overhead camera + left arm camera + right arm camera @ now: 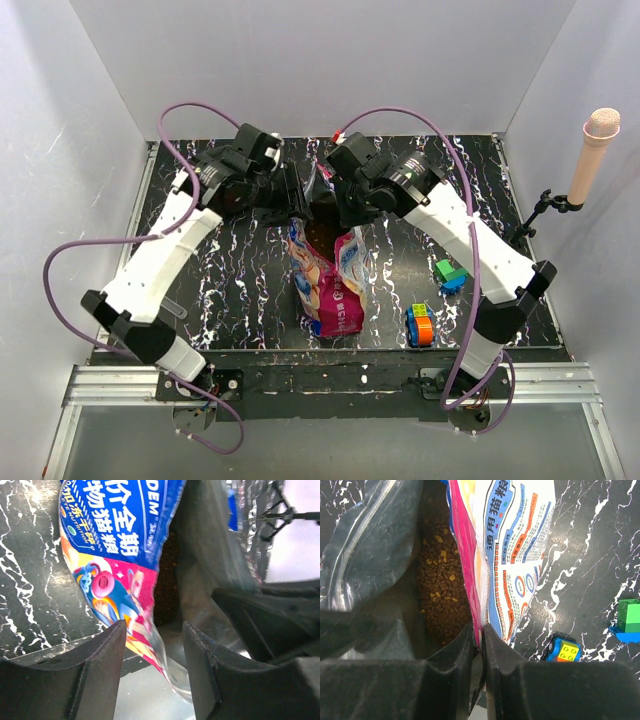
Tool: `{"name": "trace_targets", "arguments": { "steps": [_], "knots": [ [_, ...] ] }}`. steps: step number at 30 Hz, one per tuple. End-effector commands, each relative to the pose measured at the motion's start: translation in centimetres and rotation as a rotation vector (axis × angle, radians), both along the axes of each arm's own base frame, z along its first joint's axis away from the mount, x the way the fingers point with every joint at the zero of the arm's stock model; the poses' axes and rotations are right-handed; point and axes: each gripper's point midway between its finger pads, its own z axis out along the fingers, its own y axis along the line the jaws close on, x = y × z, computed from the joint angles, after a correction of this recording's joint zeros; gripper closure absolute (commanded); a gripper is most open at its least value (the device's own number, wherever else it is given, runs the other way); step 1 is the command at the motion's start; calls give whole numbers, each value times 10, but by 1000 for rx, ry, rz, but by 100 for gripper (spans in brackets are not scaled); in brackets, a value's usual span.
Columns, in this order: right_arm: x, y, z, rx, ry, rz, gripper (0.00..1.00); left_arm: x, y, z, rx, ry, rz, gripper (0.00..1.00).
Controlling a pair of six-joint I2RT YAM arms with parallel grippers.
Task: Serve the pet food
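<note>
The glossy magenta-and-blue pet food bag [330,280] stands open at the table's middle. Brown kibble [442,600] shows inside it in the right wrist view, and dimly in the left wrist view [165,580]. My right gripper [479,630] is shut on the bag's right wall at the rim, in the top view [350,212]. My left gripper [154,630] is open, its fingers either side of the bag's left rim edge [165,665], not pinching it; in the top view it sits at the bag's top left [285,205].
Colourful toy blocks lie right of the bag: a green-and-blue one [450,274] and a blue, orange and yellow one [419,325], also in the right wrist view [562,650]. A microphone [592,150] stands at the far right. White walls enclose the black marbled table [230,280].
</note>
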Motion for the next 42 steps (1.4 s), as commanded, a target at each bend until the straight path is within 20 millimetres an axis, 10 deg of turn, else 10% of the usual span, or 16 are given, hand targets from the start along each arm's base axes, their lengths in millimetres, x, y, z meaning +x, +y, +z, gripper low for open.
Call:
{"name": "trace_targets", "arguments": {
  "steps": [1,3,6,11,14,18,27,29,31,38,42],
  "knots": [
    [-1,-2,15,24,-58,-20,77,6,6,-7,67,5,-9,63],
    [4,-5,15,-12,-89,-63,64,10,3,-3,58,-14,-32,82],
    [10,-2,15,-40,-135,-80,17,11,-6,8,18,-29,-73,97],
    [15,5,18,-3,-123,-111,13,6,-14,25,-45,-55,-111,100],
    [16,3,14,1,-101,-167,22,4,-13,30,-64,-63,-99,100],
    [15,-23,2,2,18,-454,79,1,-19,34,-107,-49,-102,100],
    [12,-47,-12,-150,45,-449,52,-1,-32,42,-216,-64,-109,100],
    [11,-47,-13,-155,48,-439,57,-2,-32,42,-217,-59,-108,100],
    [9,-50,-14,-157,47,-450,98,-2,-31,42,-217,-60,-102,100],
    [4,-80,-17,-149,11,-636,99,-4,-27,39,-218,-51,-77,100],
    [5,-60,-23,-9,100,-478,99,-3,-27,38,-216,-49,-65,100]
  ]
}}
